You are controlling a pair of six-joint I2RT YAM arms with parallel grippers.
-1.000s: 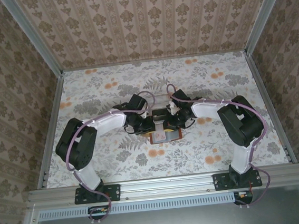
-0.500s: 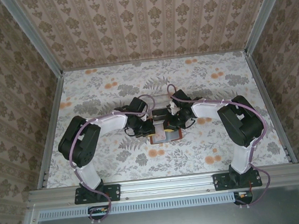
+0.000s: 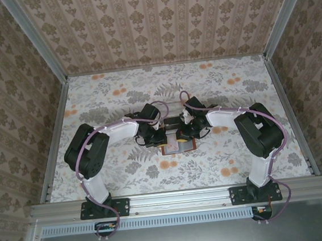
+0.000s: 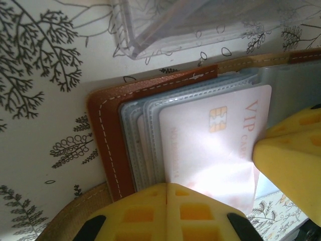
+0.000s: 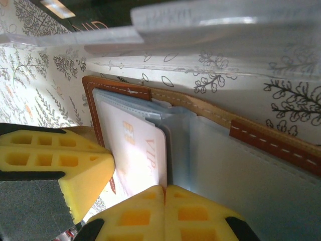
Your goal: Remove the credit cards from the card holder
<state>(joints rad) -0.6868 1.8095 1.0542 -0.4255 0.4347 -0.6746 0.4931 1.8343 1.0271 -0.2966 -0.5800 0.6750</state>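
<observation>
- The small reddish-brown leather card holder (image 4: 103, 143) lies open on the pale flower-printed tabletop (image 3: 232, 91), about mid-table between the two arms, with its grey-blue plastic pockets (image 5: 241, 175) facing up.
- A pale pink plastic card (image 4: 210, 145) with a gold chip and "VIP" lettering sits on top of the layered pockets in one half of the holder. It is partly out of its sleeve, and edges of more cards or sleeves are stacked beneath it.
- A clear plastic tray (image 4: 200, 25) rests just beyond the holder's far edge.
- The left gripper (image 4: 166, 193) has its yellow foam pads almost together, down at the pink card's near edge. I can't tell whether the card is pinched between them.
- The right gripper (image 5: 164, 196) is likewise almost closed over the holder's middle fold beside the same card.
- The two grippers are close together, nearly touching, over the holder.
</observation>
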